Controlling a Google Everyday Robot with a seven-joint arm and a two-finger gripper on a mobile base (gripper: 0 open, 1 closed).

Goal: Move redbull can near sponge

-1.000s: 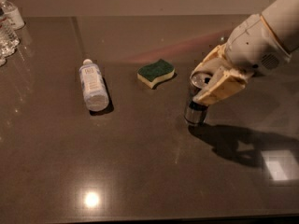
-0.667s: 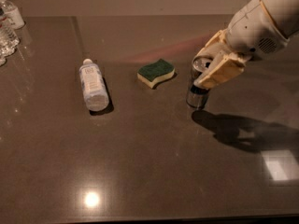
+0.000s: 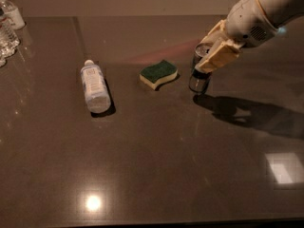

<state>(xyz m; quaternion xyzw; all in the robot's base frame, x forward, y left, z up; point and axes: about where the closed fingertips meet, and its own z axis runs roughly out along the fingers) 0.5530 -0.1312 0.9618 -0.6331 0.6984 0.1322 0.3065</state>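
The redbull can (image 3: 199, 78) is held upright just above the dark table, a short way right of the sponge (image 3: 158, 73), which lies flat with its green top up and yellow foam underneath. My gripper (image 3: 213, 51) comes in from the upper right and is shut on the can's upper part; its cream fingers (image 3: 217, 57) cover the near side of the can, so only the rim and the dark lower part show.
A clear plastic bottle with a white label (image 3: 95, 86) lies on its side left of the sponge. More clear bottles (image 3: 8, 28) stand at the far left edge. The arm's shadow falls on the table to the right of the can.
The gripper has carried the can up the frame, away from the near edge, so it is now level with the sponge.
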